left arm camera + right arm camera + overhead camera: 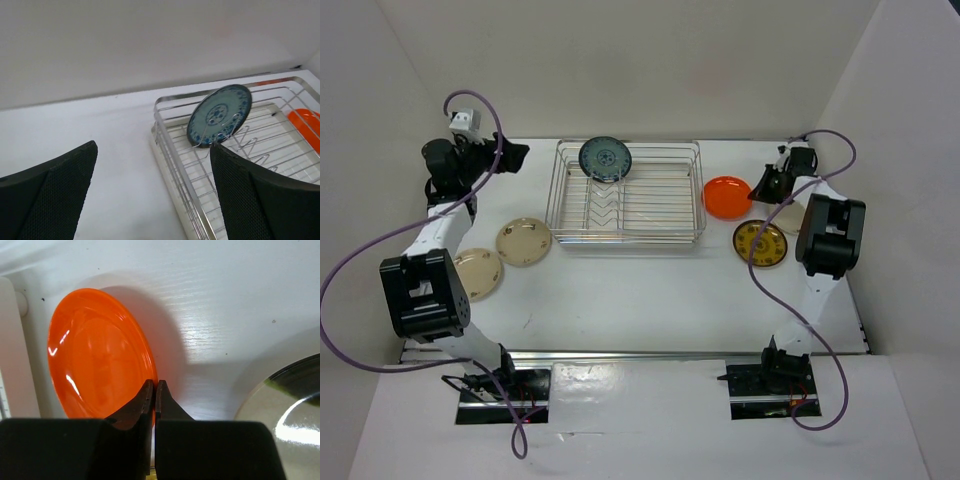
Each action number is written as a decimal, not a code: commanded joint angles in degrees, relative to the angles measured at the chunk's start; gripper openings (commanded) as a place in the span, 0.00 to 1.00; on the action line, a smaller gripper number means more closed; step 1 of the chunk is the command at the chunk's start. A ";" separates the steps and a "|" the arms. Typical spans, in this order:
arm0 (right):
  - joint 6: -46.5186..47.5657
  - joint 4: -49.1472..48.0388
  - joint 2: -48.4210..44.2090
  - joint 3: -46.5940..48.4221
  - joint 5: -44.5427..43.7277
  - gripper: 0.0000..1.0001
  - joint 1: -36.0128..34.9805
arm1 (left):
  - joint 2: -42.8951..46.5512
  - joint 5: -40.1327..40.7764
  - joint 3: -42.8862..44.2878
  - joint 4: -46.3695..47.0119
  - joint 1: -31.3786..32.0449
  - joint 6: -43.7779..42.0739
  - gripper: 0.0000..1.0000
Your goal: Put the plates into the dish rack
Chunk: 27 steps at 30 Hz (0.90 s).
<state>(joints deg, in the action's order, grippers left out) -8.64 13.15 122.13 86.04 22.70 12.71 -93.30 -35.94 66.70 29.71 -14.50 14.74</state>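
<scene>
The silver wire dish rack [630, 236] stands at the back middle of the table. A dark teal patterned plate [605, 158] stands upright in its far left slot, also seen in the left wrist view [220, 115]. Right of the rack lies the orange plate [727, 196]. My right gripper [154, 386] is shut on its near rim [95, 355]. A yellow-gold patterned plate [761, 244] lies in front of it. Two cream plates [523, 241] [477, 273] lie left of the rack. My left gripper [152, 150] hangs open and holds nothing to the left of the rack.
White walls close in the table at the back and on both sides. A pale glossy plate [290, 415] lies just right of my right gripper, half under the arm. Purple cables loop off both arms.
</scene>
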 commanded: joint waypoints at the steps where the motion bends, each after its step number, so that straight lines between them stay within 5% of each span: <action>1: 0.38 1.44 -5.04 2.63 -3.36 0.00 0.03 | 3.55 11.30 -0.60 -8.69 -0.35 1.08 0.97; 6: 0.38 -0.49 -14.27 6.15 -3.88 0.00 0.03 | 5.76 22.57 0.10 -23.97 -0.35 1.17 0.97; 12: 0.38 -3.29 -19.02 12.13 1.02 0.00 -0.49 | 7.60 25.05 -5.17 -25.41 -1.58 3.79 0.95; 17: 7.13 -17.33 -23.85 7.67 12.80 0.00 -5.91 | 7.08 18.57 -9.56 -22.16 -4.48 6.79 0.94; 21: 11.01 -23.17 -23.17 7.73 7.28 0.00 -13.40 | 2.43 13.10 -10.18 -21.54 -5.10 1.72 0.85; 27: 11.63 -35.90 -19.21 5.28 8.50 0.00 -19.37 | -0.21 9.40 -11.41 -20.05 -5.62 -0.15 0.85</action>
<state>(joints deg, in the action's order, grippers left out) 1.28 -11.05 102.00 92.09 30.52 -5.85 -93.06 -22.57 55.77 6.74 -19.84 16.51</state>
